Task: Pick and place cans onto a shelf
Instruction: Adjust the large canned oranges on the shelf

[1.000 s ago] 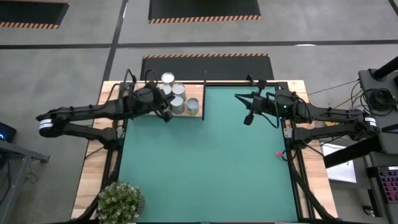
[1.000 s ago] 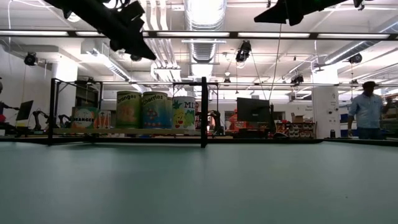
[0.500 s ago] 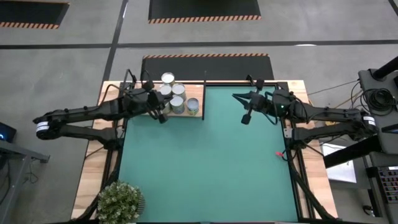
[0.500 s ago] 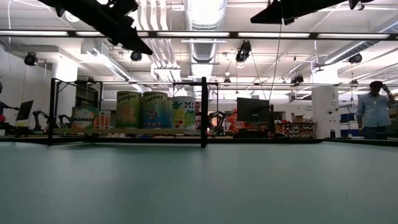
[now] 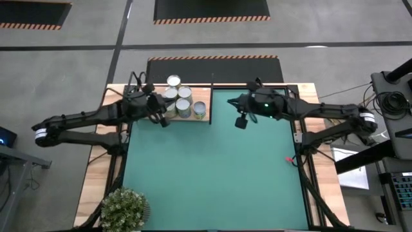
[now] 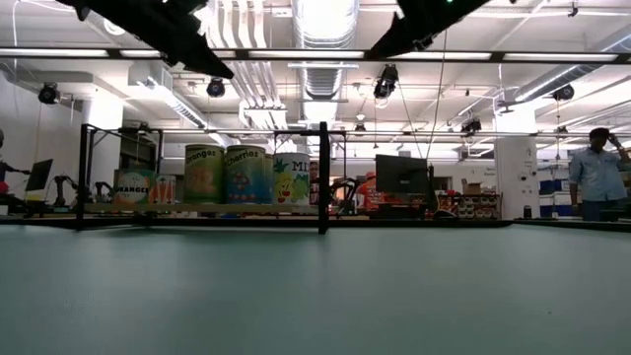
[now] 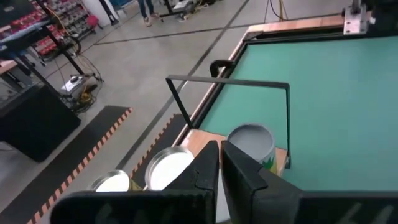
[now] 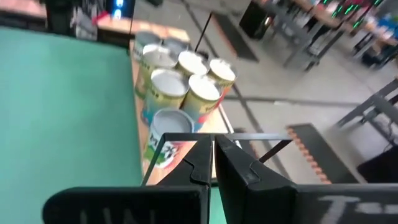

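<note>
A robotics lab is seen. Exposed ceiling ducts [image 6: 320, 59] hang at 12 o'clock; hazard-striped floor mats [image 5: 212, 11] are laid nearby.

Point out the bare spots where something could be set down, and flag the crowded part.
The green mat is bare from the black shelf frame down to the potted plant. It is crowded on the light-wood shelf board, where the silver-topped cans cluster under the left gripper. The right gripper hangs beside the frame.
</note>
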`<state>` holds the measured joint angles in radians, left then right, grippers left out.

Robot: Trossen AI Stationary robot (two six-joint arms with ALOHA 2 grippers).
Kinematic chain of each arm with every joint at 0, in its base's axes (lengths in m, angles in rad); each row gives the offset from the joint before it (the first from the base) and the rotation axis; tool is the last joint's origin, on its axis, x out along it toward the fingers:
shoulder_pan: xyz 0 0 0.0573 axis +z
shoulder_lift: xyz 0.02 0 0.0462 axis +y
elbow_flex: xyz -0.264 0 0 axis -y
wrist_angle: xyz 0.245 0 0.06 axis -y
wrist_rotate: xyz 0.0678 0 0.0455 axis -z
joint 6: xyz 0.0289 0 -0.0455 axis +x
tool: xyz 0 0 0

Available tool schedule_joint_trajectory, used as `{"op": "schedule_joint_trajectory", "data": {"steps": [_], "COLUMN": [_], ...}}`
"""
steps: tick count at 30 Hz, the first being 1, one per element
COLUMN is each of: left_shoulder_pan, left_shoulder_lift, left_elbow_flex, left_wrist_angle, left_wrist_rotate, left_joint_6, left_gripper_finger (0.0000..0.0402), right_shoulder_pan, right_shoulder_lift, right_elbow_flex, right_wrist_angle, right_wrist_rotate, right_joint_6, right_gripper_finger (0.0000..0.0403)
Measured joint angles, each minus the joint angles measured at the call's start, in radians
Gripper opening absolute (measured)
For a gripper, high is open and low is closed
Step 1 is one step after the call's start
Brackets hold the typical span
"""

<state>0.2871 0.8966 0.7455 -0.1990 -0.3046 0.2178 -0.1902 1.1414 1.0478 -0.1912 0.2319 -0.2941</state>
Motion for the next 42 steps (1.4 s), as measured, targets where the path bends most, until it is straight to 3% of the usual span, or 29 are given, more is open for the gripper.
{"op": "schedule_joint_trajectory", "data": {"steps": [12, 23, 31, 42], "left_shoulder_pan": [0.001, 0.001, 0.012, 0.056], "left_shoulder_lift": [-0.175, -0.288, -0.188, -0.006], "left_elbow_flex": [-0.178, -0.136, -0.051, -0.011], "left_wrist_angle": [0.071, -0.050, -0.398, -0.500], "left_wrist_rotate": [0.000, 0.000, -0.141, -0.076], "left_joint_6": [0.006, -0.042, -0.305, -0.263], "left_gripper_finger": [0.0000, 0.0000, 0.0000, 0.0000], "right_shoulder_pan": [0.000, 0.000, 0.000, 0.000], "right_shoulder_lift": [0.198, 0.198, 0.198, 0.198], "right_elbow_flex": [0.184, 0.189, 0.185, 0.157], "right_wrist_angle": [-0.099, -0.083, -0.124, -0.147], "right_wrist_rotate": [0.003, 0.004, 0.004, 0.004], "right_joint_6": [0.014, 0.081, 0.039, -0.018], "right_gripper_finger": [0.0009, 0.0009, 0.0009, 0.0009]}}
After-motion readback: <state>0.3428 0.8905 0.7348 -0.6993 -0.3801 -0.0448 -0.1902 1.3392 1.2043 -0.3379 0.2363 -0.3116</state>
